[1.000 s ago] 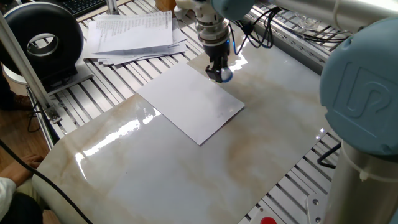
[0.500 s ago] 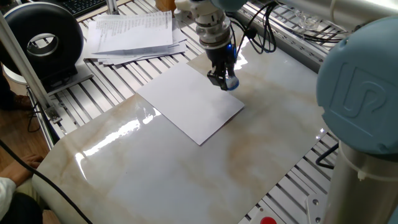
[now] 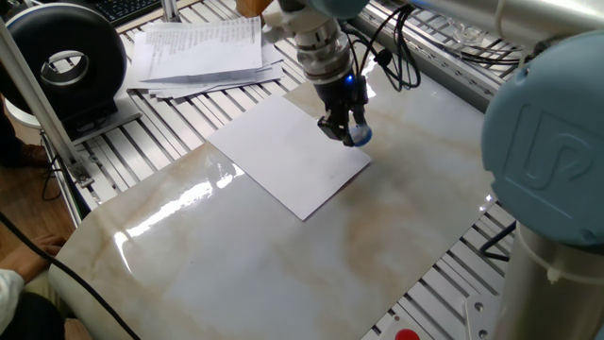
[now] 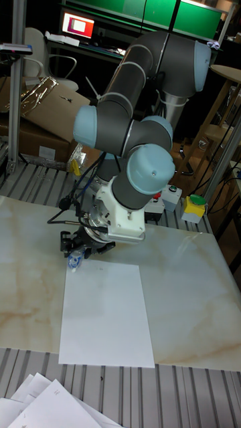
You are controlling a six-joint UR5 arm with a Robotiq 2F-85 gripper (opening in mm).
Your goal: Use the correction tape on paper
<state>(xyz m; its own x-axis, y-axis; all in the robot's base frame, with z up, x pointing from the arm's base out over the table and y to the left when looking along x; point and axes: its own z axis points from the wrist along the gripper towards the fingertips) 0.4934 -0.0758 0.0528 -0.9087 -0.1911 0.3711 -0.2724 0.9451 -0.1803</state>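
Gripper (image 3: 345, 130) clamped on correction tape (image 3: 357, 138), tip down at far edge of paper (image 3: 288, 156) on table (image 3: 283, 255).

place: robotics lab | signs: big arm (image 4: 134, 134) on slotted metal bench (image 3: 113, 142) | monitor (image 4: 79, 25) behind | button boxes (image 4: 193, 206) | cardboard box (image 4: 40, 127)

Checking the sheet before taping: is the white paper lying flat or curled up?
Flat. The paper lies spread on the marble table, edges straight, with no lifted corner in either view.
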